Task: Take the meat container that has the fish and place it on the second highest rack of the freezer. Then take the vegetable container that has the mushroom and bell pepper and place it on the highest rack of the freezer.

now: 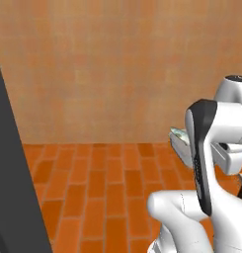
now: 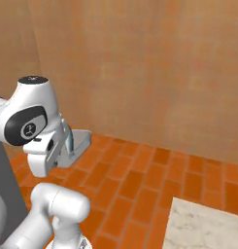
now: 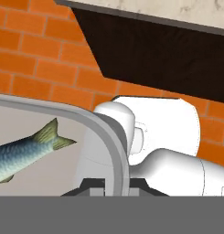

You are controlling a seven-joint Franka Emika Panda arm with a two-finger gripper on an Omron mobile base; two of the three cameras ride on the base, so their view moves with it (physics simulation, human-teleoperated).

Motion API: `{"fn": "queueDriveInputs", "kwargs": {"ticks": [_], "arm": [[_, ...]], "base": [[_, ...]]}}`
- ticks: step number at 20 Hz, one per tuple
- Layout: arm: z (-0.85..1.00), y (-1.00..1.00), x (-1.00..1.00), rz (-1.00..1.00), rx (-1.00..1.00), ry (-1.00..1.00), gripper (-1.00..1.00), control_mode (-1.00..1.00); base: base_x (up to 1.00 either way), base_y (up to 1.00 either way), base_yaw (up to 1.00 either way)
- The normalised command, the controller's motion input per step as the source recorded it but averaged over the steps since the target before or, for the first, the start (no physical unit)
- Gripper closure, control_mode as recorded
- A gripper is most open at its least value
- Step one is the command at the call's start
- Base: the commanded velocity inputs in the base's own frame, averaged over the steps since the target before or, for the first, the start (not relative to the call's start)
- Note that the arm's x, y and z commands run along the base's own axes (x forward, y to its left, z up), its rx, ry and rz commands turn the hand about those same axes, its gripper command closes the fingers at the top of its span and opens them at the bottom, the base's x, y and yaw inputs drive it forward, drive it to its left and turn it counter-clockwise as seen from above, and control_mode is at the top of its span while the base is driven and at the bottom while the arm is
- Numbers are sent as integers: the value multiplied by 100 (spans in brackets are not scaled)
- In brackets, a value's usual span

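Note:
The meat container (image 3: 114,137), a shallow grey see-through plastic tray, is held off the brick floor by its rim. My gripper (image 3: 115,186) is shut on that rim, one finger on each side. The fish (image 3: 22,153), silvery blue-green, lies inside with its tail toward the gripped edge. The tray (image 2: 80,142) juts out from my hand in the right base view. In the left base view its end (image 1: 178,143) peeks out behind my arm. The vegetable container, mushroom and bell pepper are out of view. A tall dark grey slab (image 1: 11,178) at the left edge may be the freezer; no shelves show.
Orange brick floor (image 1: 102,188) runs ahead to a tan tiled wall (image 1: 107,69). A marble counter corner (image 2: 203,223) sits at the lower right. In the hand view, a counter top (image 3: 154,13) with a dark cabinet face (image 3: 168,59) lies beyond my own white arm.

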Motion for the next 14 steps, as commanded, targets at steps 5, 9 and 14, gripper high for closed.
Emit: {"fn": "queueDriveInputs", "kwargs": {"ticks": [5, 9, 14], "arm": [[0, 0, 0, 0, 0, 0, 100, 100], [0, 0, 0, 0, 0, 0, 100, 100], [0, 0, 0, 0, 0, 0, 100, 100]], "base": [[26, -9, 65], [4, -28, 73], [0, -24, 70]]}}
